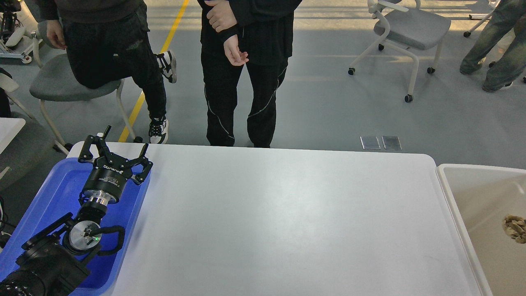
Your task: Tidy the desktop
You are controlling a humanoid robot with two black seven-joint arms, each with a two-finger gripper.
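The white desktop (pixel 279 222) with rounded corners fills the middle of the head view, and its surface is bare. My left gripper (pixel 123 144) is open and empty, its fingers spread wide, above the far end of the blue tray (pixel 53 193) at the desktop's left edge. My right arm and gripper are out of view.
A cream bin with a white rim (pixel 452 205) stands at the right, with a small crumpled brownish object (pixel 514 228) inside it. A person in black (pixel 246 74) stands at the table's far edge; another (pixel 107 53) is by a grey chair (pixel 61 84). A white chair (pixel 411 28) is far right.
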